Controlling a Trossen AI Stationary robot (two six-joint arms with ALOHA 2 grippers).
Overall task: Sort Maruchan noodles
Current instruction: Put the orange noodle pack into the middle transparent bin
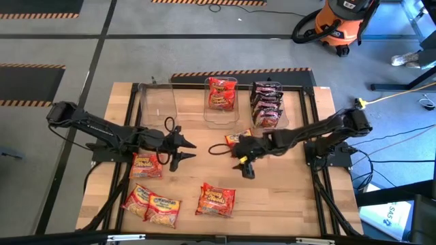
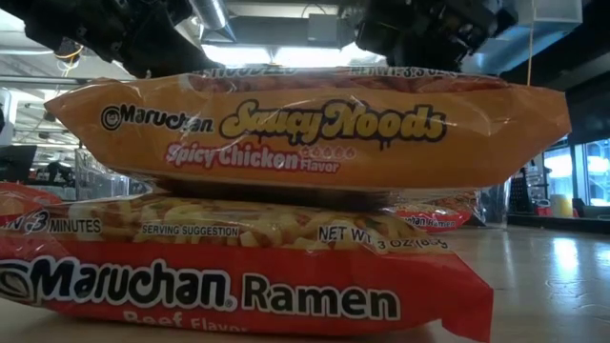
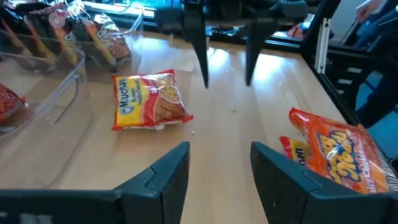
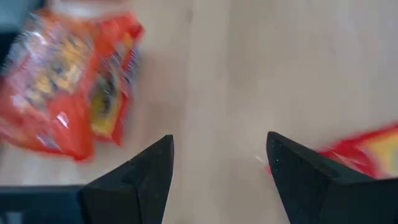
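Observation:
Maruchan noodle packets lie flat on the wooden table (image 1: 286,197). A yellow one (image 1: 235,138) (image 3: 149,99) is by my right gripper and another (image 1: 145,165) lies under my left arm. Two (image 1: 151,204) are at the near left, and an orange one rests on a red one (image 1: 216,201) (image 2: 305,133) near the front. My left gripper (image 1: 184,151) (image 3: 221,165) is open above the table's middle. My right gripper (image 1: 244,165) (image 4: 221,155) (image 3: 227,56) faces it, open, tilted down over bare wood.
Three clear bins stand along the far edge: the left one (image 1: 157,102) holds nothing, the middle one (image 1: 221,95) red packets, the right one (image 1: 267,103) several dark packets. Bare wood lies between the two grippers and at the near right.

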